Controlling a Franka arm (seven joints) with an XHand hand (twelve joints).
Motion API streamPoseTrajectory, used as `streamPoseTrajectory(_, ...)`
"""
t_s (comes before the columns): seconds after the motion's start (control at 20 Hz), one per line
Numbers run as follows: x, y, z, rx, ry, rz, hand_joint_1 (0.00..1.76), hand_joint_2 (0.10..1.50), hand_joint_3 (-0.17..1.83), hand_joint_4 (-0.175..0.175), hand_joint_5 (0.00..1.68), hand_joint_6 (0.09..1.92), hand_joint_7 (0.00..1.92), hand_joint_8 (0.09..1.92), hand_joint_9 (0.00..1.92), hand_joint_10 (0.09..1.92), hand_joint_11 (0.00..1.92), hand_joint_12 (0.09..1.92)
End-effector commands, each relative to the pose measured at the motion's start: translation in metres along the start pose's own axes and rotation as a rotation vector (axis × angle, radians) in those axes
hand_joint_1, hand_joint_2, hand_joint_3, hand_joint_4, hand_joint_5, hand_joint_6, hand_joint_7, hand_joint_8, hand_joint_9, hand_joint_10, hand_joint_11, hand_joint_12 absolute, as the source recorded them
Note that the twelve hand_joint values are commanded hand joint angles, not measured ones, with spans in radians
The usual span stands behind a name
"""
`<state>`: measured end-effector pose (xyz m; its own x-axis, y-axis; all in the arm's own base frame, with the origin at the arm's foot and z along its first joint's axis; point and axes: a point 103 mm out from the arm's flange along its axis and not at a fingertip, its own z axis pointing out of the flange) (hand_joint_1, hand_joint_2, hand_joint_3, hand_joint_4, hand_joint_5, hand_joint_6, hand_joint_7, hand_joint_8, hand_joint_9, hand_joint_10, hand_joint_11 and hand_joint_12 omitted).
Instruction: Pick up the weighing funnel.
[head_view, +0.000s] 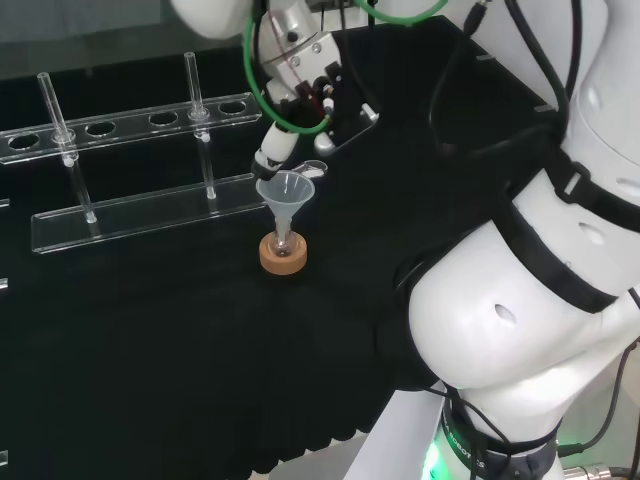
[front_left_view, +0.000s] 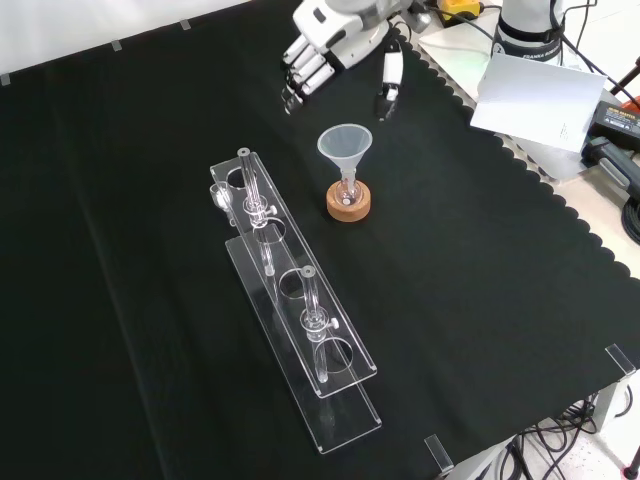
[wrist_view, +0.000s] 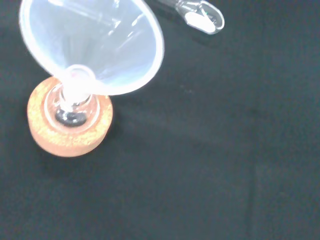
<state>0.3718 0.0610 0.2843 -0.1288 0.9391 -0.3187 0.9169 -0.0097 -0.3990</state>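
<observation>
The weighing funnel is a small clear scoop with something white in its bowl; it lies on the black cloth beyond the big funnel's rim. In the head view it is a faint clear piece just right of that rim. The hand hovers above and behind it, fingers hanging relaxed and spread, thumb apart, holding nothing. In the head view the hand is over the funnel, one finger reaching down near its rim. The funnel stands in a small flask on a cork ring.
A long clear tube rack with two upright tubes lies left of the funnel in the front view; in the head view the rack sits behind it. White paper and cables lie past the cloth's scalloped edge.
</observation>
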Motion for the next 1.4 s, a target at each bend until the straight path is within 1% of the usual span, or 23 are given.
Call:
streamPoseTrajectory(0.05,-0.028,0.0,-0.003,-0.025,0.073,0.011,0.48,0.73,0.28,-0.038,0.21,0.09,0.1,0.63,0.32,0.71,0.19,1.39)
streamPoseTrajectory(0.25,-0.046,0.012,-0.004,-0.031,0.098,0.018,0.49,0.73,0.28,-0.038,0.22,0.09,0.1,0.63,0.33,0.71,0.2,1.39)
streamPoseTrajectory(0.4,-0.061,0.024,-0.003,-0.038,0.147,0.016,0.49,0.73,0.29,-0.04,0.23,0.09,0.12,0.64,0.35,0.71,0.2,1.39)
streamPoseTrajectory(0.5,-0.071,0.033,-0.003,-0.052,0.152,0.015,0.5,0.73,0.3,-0.042,0.25,0.09,0.14,0.65,0.37,0.7,0.22,1.38)
streamPoseTrajectory(0.6,-0.08,0.042,0.0,-0.055,0.176,0.013,0.5,0.73,0.3,-0.043,0.26,0.09,0.17,0.66,0.39,0.69,0.23,1.38)
streamPoseTrajectory(0.7,-0.088,0.053,0.003,-0.053,0.203,0.011,0.54,0.72,0.31,-0.045,0.28,0.09,0.2,0.67,0.42,0.68,0.26,1.36)
streamPoseTrajectory(0.85,-0.097,0.071,0.012,-0.051,0.208,0.01,0.6,0.7,0.33,-0.046,0.31,0.09,0.24,0.68,0.46,0.66,0.28,1.35)
streamPoseTrajectory(1.0,-0.104,0.089,0.024,-0.064,0.218,0.007,0.66,0.68,0.37,-0.045,0.35,0.09,0.29,0.68,0.53,0.63,0.32,1.33)
streamPoseTrajectory(1.1,-0.106,0.101,0.031,-0.06,0.232,-0.004,0.69,0.67,0.39,-0.044,0.38,0.09,0.33,0.68,0.57,0.62,0.34,1.33)
streamPoseTrajectory(1.25,-0.104,0.119,0.042,-0.065,0.226,-0.015,0.72,0.65,0.43,-0.044,0.42,0.09,0.37,0.68,0.61,0.6,0.37,1.32)
streamPoseTrajectory(1.4,-0.099,0.137,0.051,-0.056,0.214,-0.029,0.75,0.64,0.44,-0.043,0.45,0.09,0.4,0.69,0.64,0.6,0.39,1.31)
